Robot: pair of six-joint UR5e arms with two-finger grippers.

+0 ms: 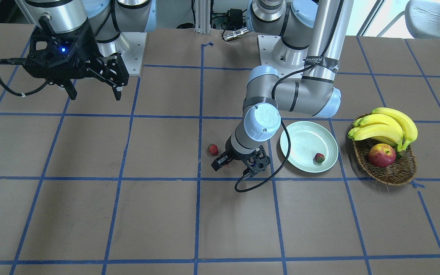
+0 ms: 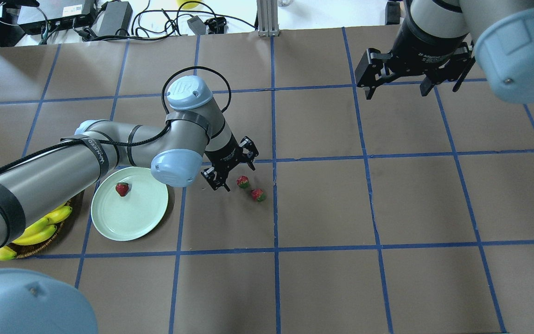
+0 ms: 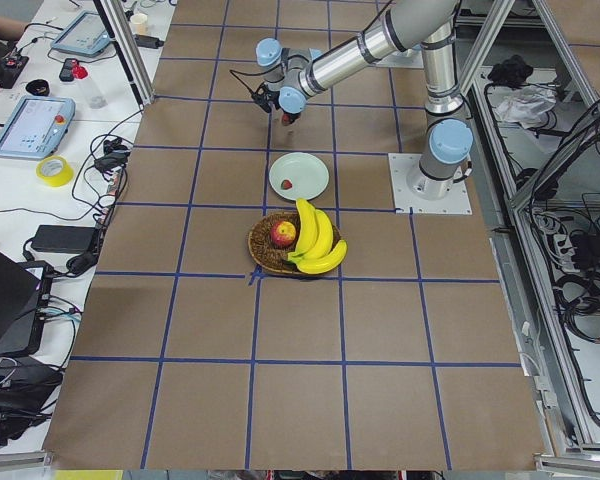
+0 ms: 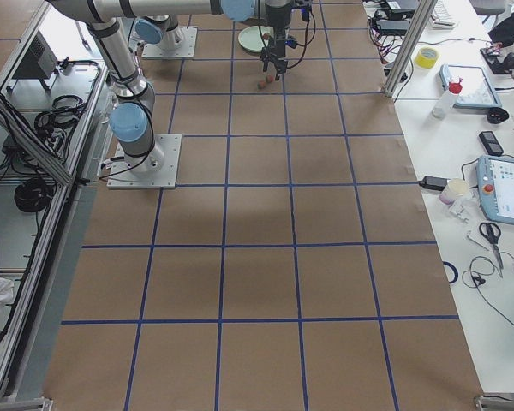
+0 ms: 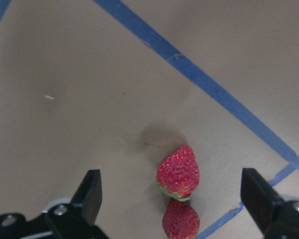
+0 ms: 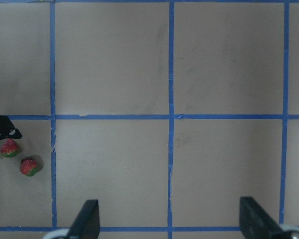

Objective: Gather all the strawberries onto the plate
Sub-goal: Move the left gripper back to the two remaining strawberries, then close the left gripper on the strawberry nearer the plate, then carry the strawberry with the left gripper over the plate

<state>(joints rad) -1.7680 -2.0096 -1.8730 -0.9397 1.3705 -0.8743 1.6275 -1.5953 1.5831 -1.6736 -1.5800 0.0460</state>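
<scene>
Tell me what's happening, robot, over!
Left hand open, above two small red strawberries on the table. Right hand open, far off. One strawberry in round pale-green plate. Nothing blocking.

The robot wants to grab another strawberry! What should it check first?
1. Left tool open: ok, its jaws are spread wide.
2. A strawberry between the jaws: ok, the wrist view shows it about midway between them.
3. Tool low enough to close: cannot tell.
4. Only one berry in the way: not ok. The second strawberry lies right beside the first, also between the jaws, and might get nudged or pinched too.
5. Room on the plate: ok, it holds only the third strawberry, and much of it is bare.
6. Right tool out of the way: ok, it hangs open far across the table.
</scene>
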